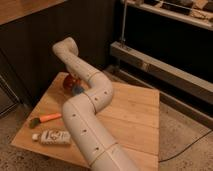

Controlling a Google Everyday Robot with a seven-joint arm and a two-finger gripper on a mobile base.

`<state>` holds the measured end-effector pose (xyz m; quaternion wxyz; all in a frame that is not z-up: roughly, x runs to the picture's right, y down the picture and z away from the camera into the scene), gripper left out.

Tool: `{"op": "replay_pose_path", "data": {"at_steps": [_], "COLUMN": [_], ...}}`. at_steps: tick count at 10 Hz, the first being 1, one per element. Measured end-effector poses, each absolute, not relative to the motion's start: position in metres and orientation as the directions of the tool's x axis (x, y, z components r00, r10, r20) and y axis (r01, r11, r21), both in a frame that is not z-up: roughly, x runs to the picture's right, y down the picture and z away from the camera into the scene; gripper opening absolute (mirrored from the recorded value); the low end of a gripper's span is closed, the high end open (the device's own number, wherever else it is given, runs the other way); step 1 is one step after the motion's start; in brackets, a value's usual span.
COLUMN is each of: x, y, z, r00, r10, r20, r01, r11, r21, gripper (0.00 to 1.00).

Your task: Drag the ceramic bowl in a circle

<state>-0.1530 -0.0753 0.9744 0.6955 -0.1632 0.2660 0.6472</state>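
The ceramic bowl (68,83), small, glossy and red-orange, sits near the far left corner of the wooden table (135,115). My white arm rises from the bottom of the view, bends at an elbow and reaches back over the table. Its wrist turns down onto the bowl. The gripper (70,75) is at the bowl, mostly hidden behind the forearm, and it is shut. Whether it grips the rim or only presses on the bowl I cannot tell.
A blue sponge (78,90) lies right beside the bowl, partly behind the arm. An orange-handled brush (50,118) and a white bottle (52,136) lie near the table's front left. Dark cabinets and a metal rail stand behind the table.
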Motion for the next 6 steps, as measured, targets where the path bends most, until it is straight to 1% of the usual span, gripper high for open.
{"op": "replay_pose_path", "data": {"at_steps": [6], "x": [-0.103], "y": [-0.073], "z": [0.976], "r00": [-0.058], "r10": [0.8], "r20": [-0.597], "r01": [-0.977], "r11": [0.077], "r21": [0.198], "gripper": [0.0]}}
